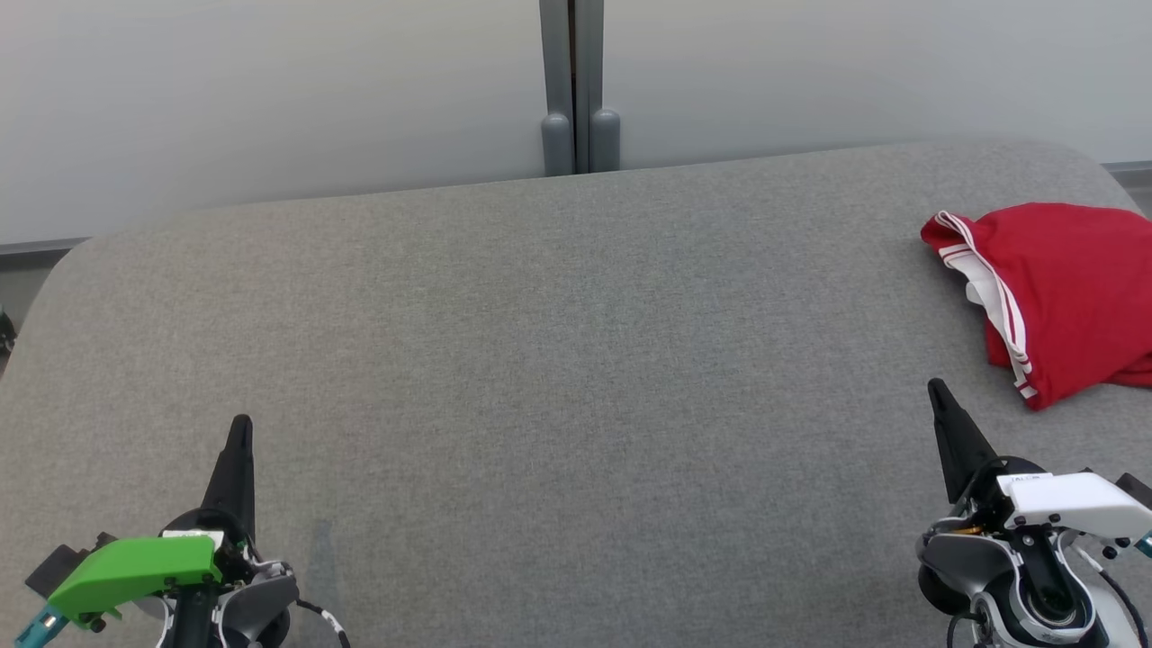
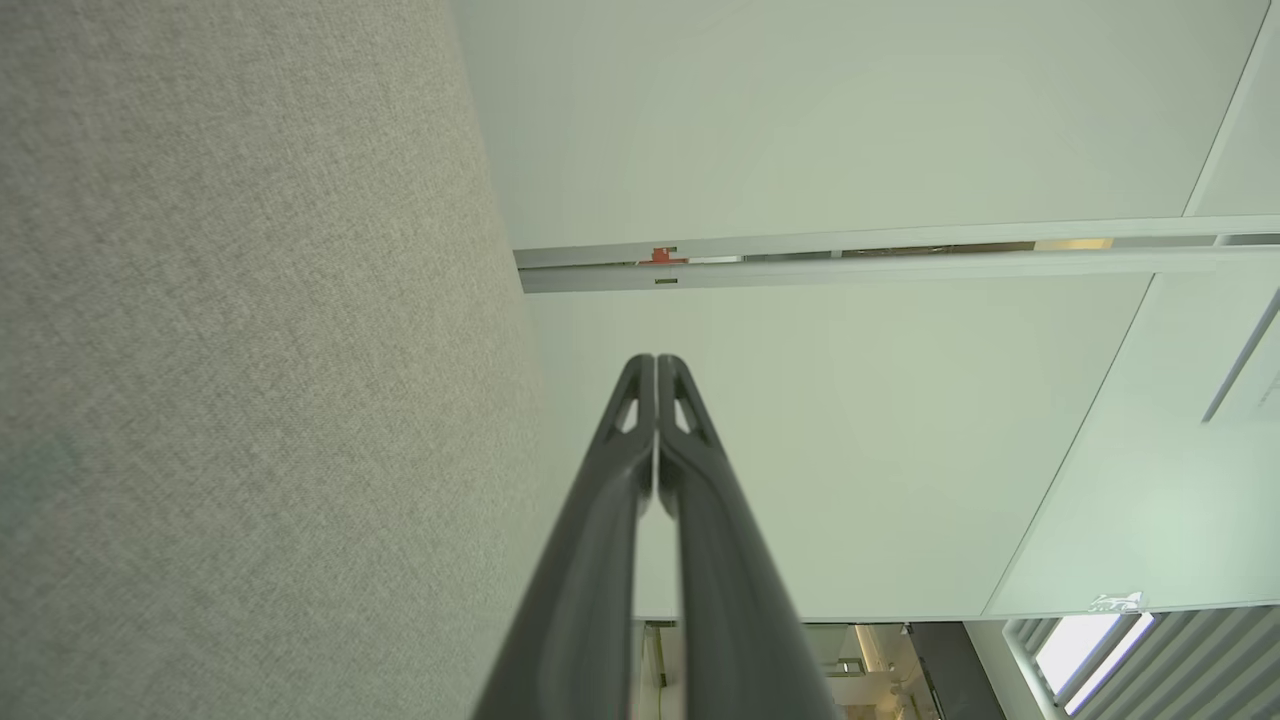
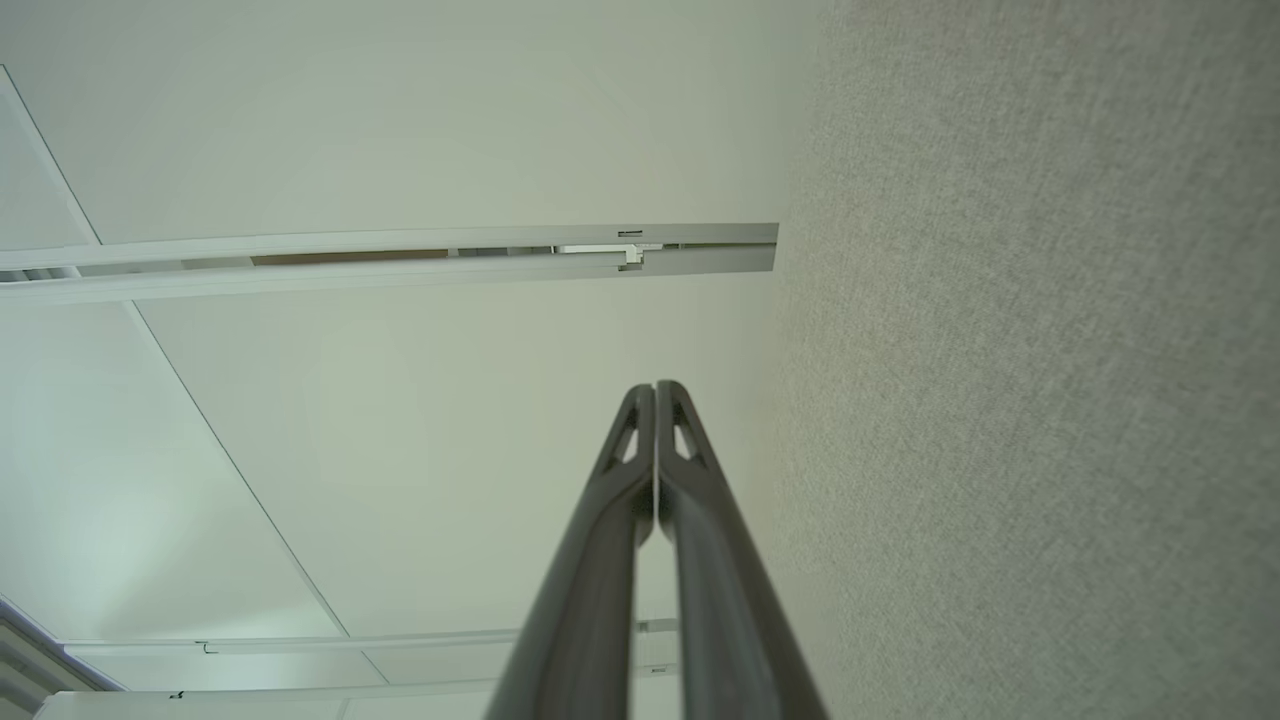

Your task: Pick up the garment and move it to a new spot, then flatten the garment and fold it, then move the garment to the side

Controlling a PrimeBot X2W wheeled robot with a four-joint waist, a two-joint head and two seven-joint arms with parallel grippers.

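Grippers come nearest: the left gripper (image 1: 240, 430) at the lower left and the right gripper (image 1: 938, 392) at the lower right of the head view, both low over the grey upholstered surface (image 1: 576, 378) and carrying nothing. In the wrist views the left arm's fingers (image 2: 600, 580) and the right arm's fingers (image 3: 595, 600) are pressed together tip to tip.

Farther off, at the right side of the surface and well apart from the left gripper, lies the red garment (image 1: 1062, 288) with white-striped trim, gathered into a compact, layered bundle, just beyond the right gripper.

This lie fits two stages: a bundle waiting to be lifted to a new spot, or a folded piece already set to the side. I cannot judge which, so no move can be safely named.

The garment's right part is cut off by the picture's edge. Its kind and the neatness of its layers are hard to make out. Behind stand pale wall panels and a grey post (image 1: 573, 90).
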